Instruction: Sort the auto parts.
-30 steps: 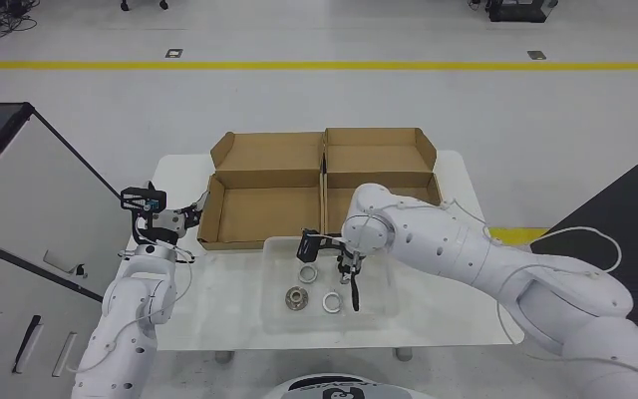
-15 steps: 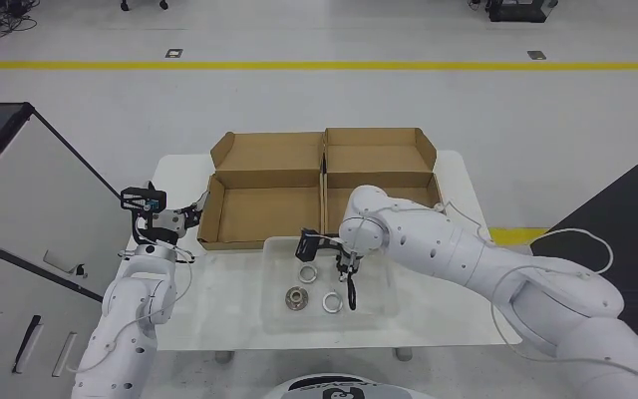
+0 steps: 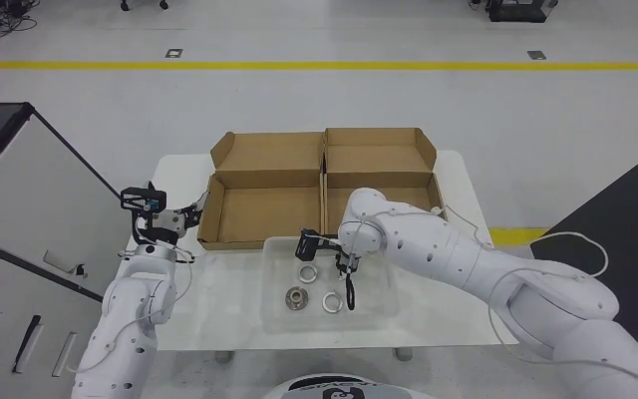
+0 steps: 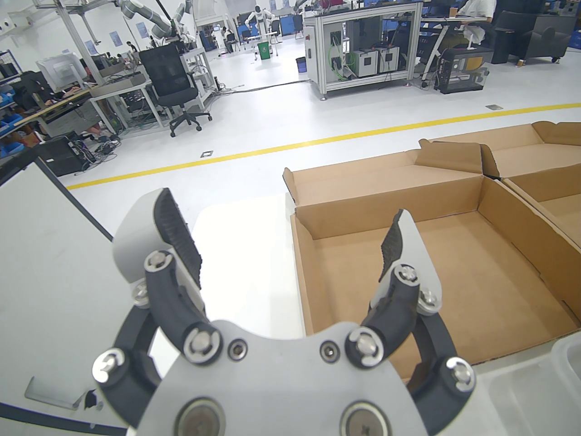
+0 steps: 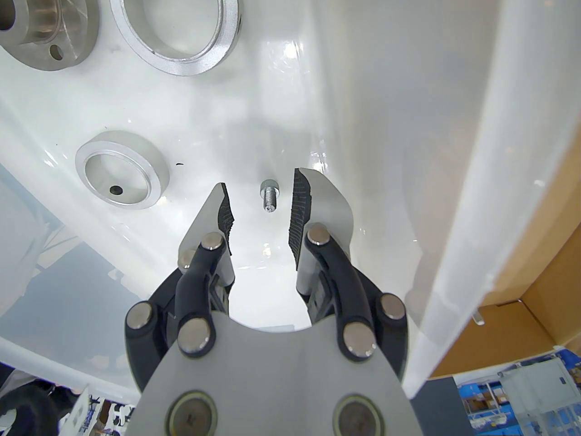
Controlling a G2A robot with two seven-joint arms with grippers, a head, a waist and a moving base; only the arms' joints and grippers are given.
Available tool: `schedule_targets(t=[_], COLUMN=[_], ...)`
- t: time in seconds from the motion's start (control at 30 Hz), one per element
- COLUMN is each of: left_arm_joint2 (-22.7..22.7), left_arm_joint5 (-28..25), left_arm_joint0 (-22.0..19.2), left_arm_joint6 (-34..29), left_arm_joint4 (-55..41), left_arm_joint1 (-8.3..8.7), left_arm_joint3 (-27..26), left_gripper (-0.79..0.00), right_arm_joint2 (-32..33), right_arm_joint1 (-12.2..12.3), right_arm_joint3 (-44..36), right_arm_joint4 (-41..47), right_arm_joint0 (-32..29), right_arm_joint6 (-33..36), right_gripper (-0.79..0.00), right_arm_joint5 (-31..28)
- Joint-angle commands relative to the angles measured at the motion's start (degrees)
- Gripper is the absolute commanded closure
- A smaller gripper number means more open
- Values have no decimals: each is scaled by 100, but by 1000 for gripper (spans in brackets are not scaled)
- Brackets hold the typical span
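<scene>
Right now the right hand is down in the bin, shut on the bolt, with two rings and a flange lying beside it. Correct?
Not shut. The right wrist view shows the right hand open, the bolt lying loose on the bin floor between its fingers, touching neither. The rest holds: a big ring, a small ring and a flange lie beside it.

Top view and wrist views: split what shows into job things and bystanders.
Job: bolt; small ring; large ring; flanged hub; white tray; left cardboard box; right cardboard box; right gripper, open, bolt between its tips; left gripper, open.
Lying about: office chair; yellow floor line; white panel.
</scene>
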Motion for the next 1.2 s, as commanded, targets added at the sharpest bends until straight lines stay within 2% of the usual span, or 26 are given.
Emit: schedule_targets(t=[0.0,0.53,0.93,1.17], left_arm_joint2=[0,0,0,0], left_arm_joint5=[0,0,0,0], left_arm_joint0=[0,0,0,0], left_arm_joint6=[0,0,0,0], left_arm_joint4=[0,0,0,0], left_arm_joint1=[0,0,0,0], left_arm_joint3=[0,0,0,0], left_gripper=[-785,-785,-785,-785], right_arm_joint2=[13,152,235,280], right_arm_joint1=[-7,-60,-85,-112], right_arm_joint3=[9,52,91,121], right_arm_joint4=[-23,-98,-107,-115], right_arm_joint0=[-12,-105,-177,-195], right_arm_joint6=[-3,89,224,254], right_gripper=[-317,-249,-142,-145], right_arm_joint5=[-7,-82,-125,-139])
